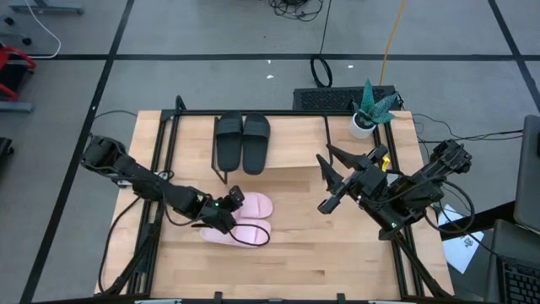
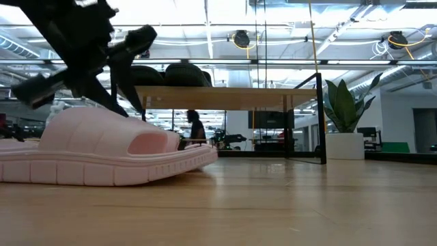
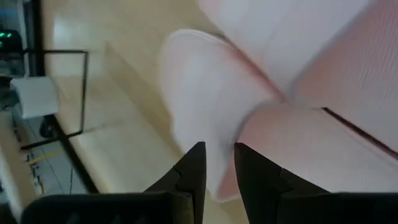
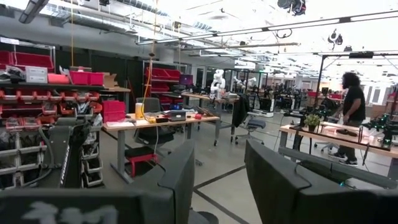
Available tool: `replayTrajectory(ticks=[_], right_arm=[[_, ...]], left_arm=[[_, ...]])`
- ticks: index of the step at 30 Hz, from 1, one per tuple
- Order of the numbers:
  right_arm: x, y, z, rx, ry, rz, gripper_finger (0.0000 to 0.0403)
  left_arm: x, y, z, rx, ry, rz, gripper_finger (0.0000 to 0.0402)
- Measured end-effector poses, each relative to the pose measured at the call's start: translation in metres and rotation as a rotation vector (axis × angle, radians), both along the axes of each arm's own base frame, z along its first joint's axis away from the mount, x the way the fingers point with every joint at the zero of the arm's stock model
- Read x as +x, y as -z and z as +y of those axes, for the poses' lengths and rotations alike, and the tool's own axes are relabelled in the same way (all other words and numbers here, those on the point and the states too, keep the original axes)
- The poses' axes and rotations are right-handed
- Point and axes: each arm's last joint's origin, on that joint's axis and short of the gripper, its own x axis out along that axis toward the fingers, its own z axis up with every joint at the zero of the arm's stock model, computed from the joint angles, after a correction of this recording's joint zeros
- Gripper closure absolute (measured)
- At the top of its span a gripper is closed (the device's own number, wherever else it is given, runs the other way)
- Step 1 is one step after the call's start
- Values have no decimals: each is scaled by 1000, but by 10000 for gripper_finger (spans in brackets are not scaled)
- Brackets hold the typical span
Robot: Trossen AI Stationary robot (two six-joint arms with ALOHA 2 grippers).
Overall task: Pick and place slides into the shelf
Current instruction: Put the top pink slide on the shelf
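Your two pink slides point(image 1: 246, 219) lie side by side on the near-middle of the table point(image 1: 337, 253); the two black slides point(image 1: 242, 141) sit on the shelf point(image 1: 295, 173) at the far side. Your left gripper point(image 1: 232, 203) is down at the pink pair's left end, fingers point(image 3: 194, 171) narrow and apparently pinching the farther slide's edge. Your right gripper point(image 1: 331, 181) hovers right of them, fingers parted, holding nothing. A potted plant point(image 1: 371, 105) stands far right.

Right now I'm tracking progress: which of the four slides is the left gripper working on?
The pale pink slide nearer the shelf. The left gripper sits at its edge; the other pink slide lies beside it, and the two matte black slides rest on the light wooden shelf.
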Motion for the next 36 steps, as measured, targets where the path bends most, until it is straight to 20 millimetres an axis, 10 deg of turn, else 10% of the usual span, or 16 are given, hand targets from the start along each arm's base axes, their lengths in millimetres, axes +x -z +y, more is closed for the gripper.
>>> replayTrajectory(ticks=[10,29,36], right_arm=[[0,0,0,8,0,-5,273],[14,4,-15,24,50,-7,273],[25,12,-21,46,62,4,273]], left_arm=[[21,39,-10,179,1,-16,314],[17,28,-11,197,47,-29,397],[19,-3,-11,177,8,-99,400]])
